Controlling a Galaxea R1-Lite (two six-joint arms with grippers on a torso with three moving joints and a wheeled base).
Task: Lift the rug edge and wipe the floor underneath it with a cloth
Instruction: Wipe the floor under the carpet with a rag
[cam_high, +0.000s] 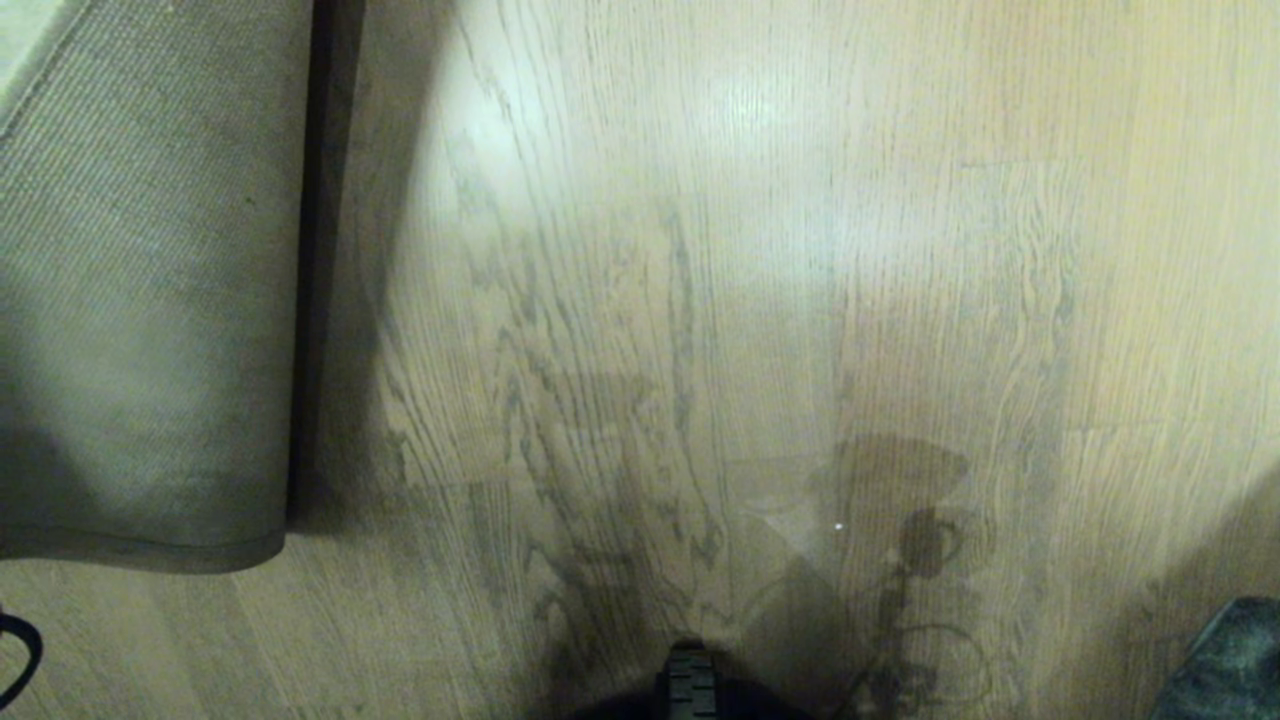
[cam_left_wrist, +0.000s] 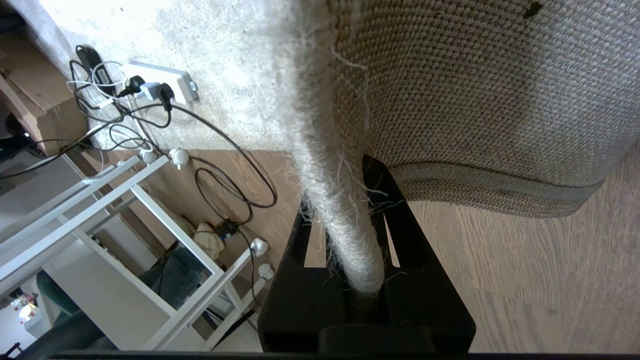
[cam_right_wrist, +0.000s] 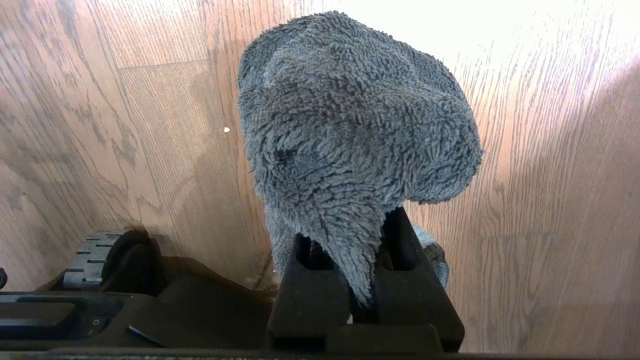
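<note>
My left gripper (cam_left_wrist: 350, 220) pinches the rug edge (cam_high: 150, 300), lifted at nine o'clock to bare the floor (cam_high: 750, 300), while my right gripper (cam_right_wrist: 350, 250) clamps the cloth (cam_right_wrist: 350, 125), poised for wiping.

Rug edge (cam_left_wrist: 345, 200) stands pinched between the left gripper (cam_left_wrist: 345, 220) fingers — floor (cam_left_wrist: 525, 280) below, power strip (cam_left_wrist: 160, 82) beyond on the rug.

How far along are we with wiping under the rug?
Done: left end effector has the pale grey-beige rug edge pinched and folded back, woven backing up. In hand: right end effector grips the dark grey fluffy cloth. Left: wiping the bared oak-look floor.
</note>
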